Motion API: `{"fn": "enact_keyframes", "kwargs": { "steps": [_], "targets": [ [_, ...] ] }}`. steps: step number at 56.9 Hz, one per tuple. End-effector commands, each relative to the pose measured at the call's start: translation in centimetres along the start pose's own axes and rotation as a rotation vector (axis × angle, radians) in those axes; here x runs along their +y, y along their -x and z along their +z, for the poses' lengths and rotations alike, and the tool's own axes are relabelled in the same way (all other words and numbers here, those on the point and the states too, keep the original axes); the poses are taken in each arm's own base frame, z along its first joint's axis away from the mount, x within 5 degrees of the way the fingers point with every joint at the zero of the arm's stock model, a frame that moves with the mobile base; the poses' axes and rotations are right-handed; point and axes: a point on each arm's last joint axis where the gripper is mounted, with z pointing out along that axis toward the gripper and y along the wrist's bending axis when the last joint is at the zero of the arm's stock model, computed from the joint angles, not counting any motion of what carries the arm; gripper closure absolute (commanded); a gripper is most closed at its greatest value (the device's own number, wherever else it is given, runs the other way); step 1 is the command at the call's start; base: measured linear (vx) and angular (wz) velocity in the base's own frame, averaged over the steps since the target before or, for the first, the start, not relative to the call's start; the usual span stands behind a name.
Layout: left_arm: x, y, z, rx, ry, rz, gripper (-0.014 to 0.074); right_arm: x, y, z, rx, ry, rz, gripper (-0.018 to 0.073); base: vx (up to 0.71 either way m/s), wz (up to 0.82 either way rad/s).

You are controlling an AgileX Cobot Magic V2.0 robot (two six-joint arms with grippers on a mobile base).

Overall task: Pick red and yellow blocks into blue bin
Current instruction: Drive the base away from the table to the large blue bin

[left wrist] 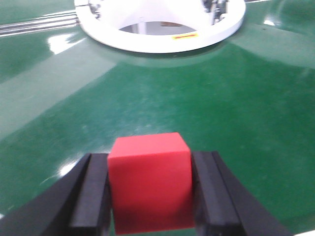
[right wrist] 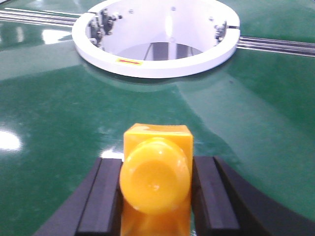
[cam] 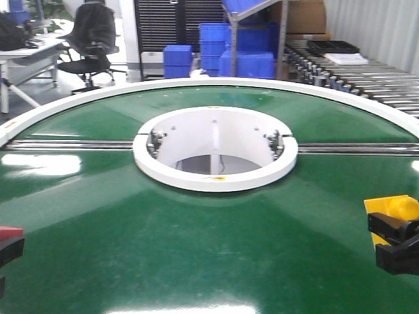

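Clamped over the surface's [cam: 131,229] near edge, the left hand [left wrist: 150,206] grips the red block [left wrist: 149,172] and the right hand [right wrist: 156,201] grips the yellow block [right wrist: 157,147], seemingly ready for carrying. Blue bins [cam: 177,60] stand beyond the far edge.

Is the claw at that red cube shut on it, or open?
Shut on it: both black pads of the left gripper press flat against the red block, no gap showing.

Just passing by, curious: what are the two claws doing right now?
Left gripper: closed on a red plastic cube.
Right gripper: closed on a knobbed yellow plastic block.
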Motion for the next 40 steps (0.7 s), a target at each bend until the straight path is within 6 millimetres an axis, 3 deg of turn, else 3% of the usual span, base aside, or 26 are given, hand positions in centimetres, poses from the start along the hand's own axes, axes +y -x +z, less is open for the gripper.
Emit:
{"fn": "enact_keyframes", "kwargs": {
  "steps": [1, 40],
  "targets": [
    [0.05, 1.66, -0.77, -0.116, 0.015, -0.020, 0.0597, -0.18, 1.80, -0.84, -0.128, -0.015, -0.013, 0.0569, -0.02, 0.22],
    [0.05, 1.66, -0.77, -0.117, 0.015, -0.020, 0.0596, -0.18, 1.80, -0.84, -0.128, -0.015, -0.013, 0.0569, 0.01, 0.31]
  ]
}}
